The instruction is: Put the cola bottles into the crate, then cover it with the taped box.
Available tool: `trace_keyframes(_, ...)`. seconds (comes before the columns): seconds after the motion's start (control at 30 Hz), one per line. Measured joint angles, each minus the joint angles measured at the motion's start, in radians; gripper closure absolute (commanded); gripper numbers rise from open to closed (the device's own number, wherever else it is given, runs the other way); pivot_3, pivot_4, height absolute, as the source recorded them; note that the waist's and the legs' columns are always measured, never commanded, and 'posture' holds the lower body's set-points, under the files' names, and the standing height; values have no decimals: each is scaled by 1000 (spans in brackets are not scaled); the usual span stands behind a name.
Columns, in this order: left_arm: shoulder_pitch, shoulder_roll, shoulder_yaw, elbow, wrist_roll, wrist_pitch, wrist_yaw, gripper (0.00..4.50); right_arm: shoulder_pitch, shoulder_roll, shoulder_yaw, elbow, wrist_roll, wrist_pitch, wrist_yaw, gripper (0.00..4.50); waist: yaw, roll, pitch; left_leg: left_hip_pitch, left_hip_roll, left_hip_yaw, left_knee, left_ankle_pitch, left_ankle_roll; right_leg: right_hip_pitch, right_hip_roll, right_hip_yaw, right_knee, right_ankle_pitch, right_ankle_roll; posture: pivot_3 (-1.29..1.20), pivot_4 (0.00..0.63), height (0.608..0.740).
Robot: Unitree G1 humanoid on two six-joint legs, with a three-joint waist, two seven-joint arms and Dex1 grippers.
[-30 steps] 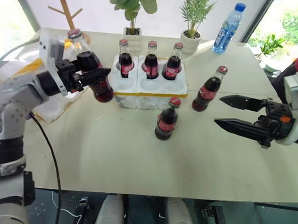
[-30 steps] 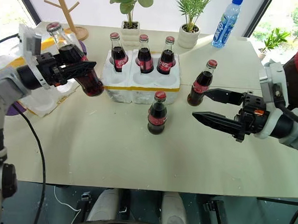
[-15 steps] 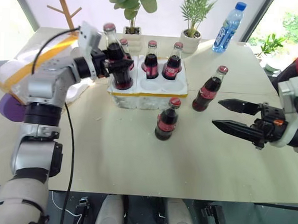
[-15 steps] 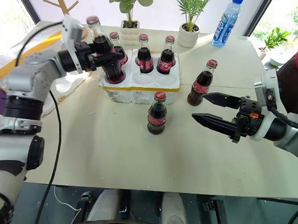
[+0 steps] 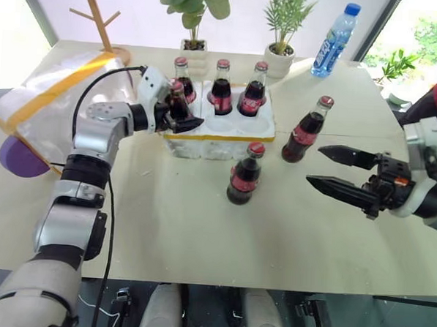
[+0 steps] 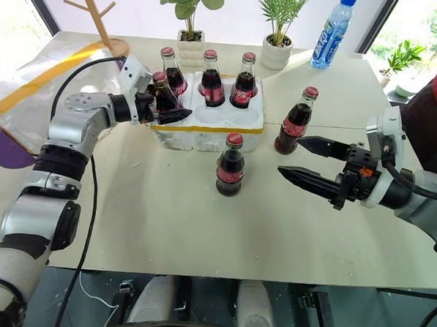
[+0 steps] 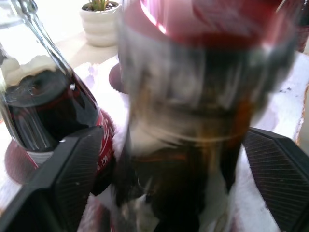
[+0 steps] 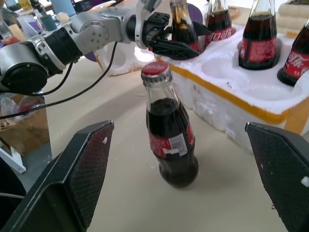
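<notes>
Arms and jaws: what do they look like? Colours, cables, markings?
Left arm: silver-grey metal segments, black joints, a loose black cable alongside. Left gripper: white wrist housing, black jaws. Right gripper: long tapered black jaws with ribbed inner pads, an orange mark on the black body, white-grey wrist housing.

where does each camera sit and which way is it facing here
Head stereo pair: looks forward and down at the low white styrofoam crate; both arms show, left gripper at the crate, right gripper open.
Left wrist: looks along its black fingers at a front-row glass cola bottle.
Right wrist: looks between its fingers at the standing cola bottle.
Shared: the crate.
</notes>
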Motion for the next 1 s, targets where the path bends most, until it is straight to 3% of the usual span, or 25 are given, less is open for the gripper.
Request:
trace_keyframes(0.17,19,70,67,-111,-83,118,-67,29,10,-19,16,-4,-51,-29,39,0,-5,0,0,0,1,0,0,0,0,0,1,0,0,0,0,0,150,740)
trace_keyframes(0.4,36,327,173,-493,-386,530,-271,29,19,3,163,-5,-195,-106,73,0,-8,1,-1,1,2,0,0,0,0,0,0,0,1,0,0,0,150,740)
trace_keyframes(0.47,115,414,175,-628,-450,603,-344,29,10,35,242,-2,-252,-146,83,0,-10,2,-1,3,3,0,0,0,0,2,0,1,1,-1,0,0,150,740)
trace_keyframes(0.57,238,469,156,-736,-467,624,-389,29,-16,104,350,22,-309,-169,83,0,-9,3,-1,3,2,0,0,0,0,2,1,1,1,-1,0,0,150,740)
trace_keyframes(0.7,339,478,122,-811,-457,596,-391,29,-123,214,449,117,-387,-182,27,0,-7,2,0,2,2,0,2,1,-1,1,1,1,1,-1,0,0,150,740)
trace_keyframes(1.0,344,463,129,-856,-470,581,-310,29,-190,354,537,231,-483,-193,-9,0,-2,2,0,1,1,0,2,0,-1,1,2,1,1,-1,0,0,150,740)
